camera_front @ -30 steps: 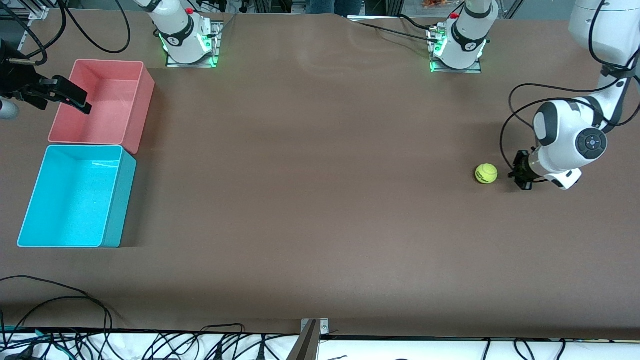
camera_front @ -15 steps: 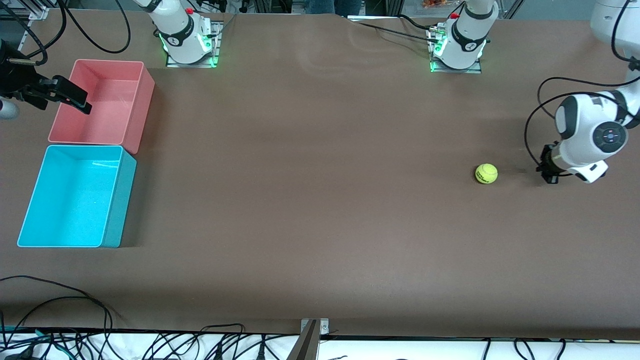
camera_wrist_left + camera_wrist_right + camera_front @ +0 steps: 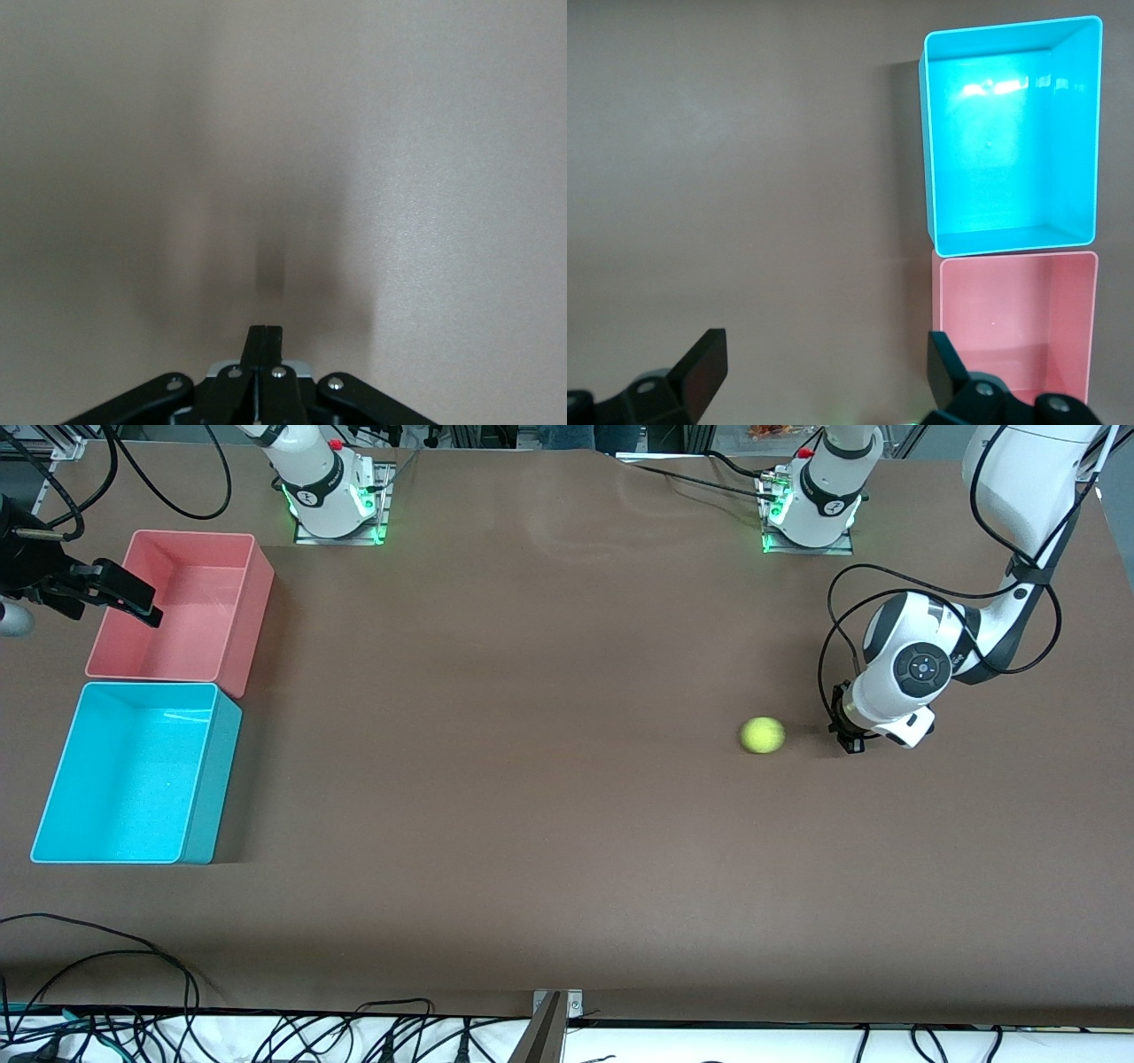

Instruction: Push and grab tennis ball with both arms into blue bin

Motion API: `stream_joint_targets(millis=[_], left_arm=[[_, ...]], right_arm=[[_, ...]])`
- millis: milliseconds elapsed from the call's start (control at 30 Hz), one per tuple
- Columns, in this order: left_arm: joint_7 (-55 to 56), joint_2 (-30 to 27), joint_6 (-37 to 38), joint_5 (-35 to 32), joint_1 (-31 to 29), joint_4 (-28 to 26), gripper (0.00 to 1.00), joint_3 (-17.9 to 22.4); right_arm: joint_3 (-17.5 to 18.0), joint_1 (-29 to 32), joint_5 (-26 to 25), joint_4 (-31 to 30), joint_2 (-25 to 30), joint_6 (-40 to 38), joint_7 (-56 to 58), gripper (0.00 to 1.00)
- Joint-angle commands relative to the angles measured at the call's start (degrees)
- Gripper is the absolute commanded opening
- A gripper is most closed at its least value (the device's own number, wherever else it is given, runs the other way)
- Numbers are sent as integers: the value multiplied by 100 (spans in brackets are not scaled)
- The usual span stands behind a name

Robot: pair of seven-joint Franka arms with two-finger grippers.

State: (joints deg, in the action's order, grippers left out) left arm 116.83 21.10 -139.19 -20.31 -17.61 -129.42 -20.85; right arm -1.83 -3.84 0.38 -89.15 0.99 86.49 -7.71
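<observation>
The tennis ball [image 3: 762, 735] shows blurred on the brown table toward the left arm's end, a short gap from my left gripper [image 3: 849, 741]. That gripper is low at the table, beside the ball on the side away from the bins. In the left wrist view my left gripper [image 3: 265, 339] is shut on nothing and the ball is out of sight. The blue bin [image 3: 213, 779] [image 3: 1076, 133] stands empty at the right arm's end. My right gripper [image 3: 115, 602] [image 3: 824, 367] waits open over the pink bin's outer wall.
An empty pink bin [image 3: 252, 620] [image 3: 1072, 328] touches the blue bin and stands farther from the front camera. Both arm bases [image 3: 332, 496] [image 3: 811, 509] stand along the table's back edge. Cables [image 3: 133, 974] hang along the front edge.
The left gripper drew back from the ball, then swept toward the bins. The ball has rolled some way toward the right arm's end. The right arm has not moved.
</observation>
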Motion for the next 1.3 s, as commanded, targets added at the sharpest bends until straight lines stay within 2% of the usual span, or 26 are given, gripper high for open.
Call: stream_joint_targets(millis=[0, 167, 467, 733, 1200, 1267], left_arm=[[-589, -220, 146, -140, -330, 31, 0, 29], [-1468, -335, 541, -122, -603, 294, 0, 20], [-3199, -343, 1341, -79, -699, 1182, 0, 20], [-5606, -335, 2246, 510, -708, 2122, 0, 64], [-8903, -352, 3336, 897, -726, 3379, 0, 11], [-9334, -343, 3564, 906, -700, 3590, 3, 11]], right_arm=[[-10, 24, 111, 134, -29, -124, 76, 100], [-10, 24, 111, 134, -29, -124, 68, 100], [-10, 24, 111, 134, -29, -133, 59, 100], [-10, 24, 120, 134, -29, -133, 59, 100], [-19, 24, 120, 134, -38, -194, 50, 100], [-19, 24, 120, 134, -38, -194, 50, 100]])
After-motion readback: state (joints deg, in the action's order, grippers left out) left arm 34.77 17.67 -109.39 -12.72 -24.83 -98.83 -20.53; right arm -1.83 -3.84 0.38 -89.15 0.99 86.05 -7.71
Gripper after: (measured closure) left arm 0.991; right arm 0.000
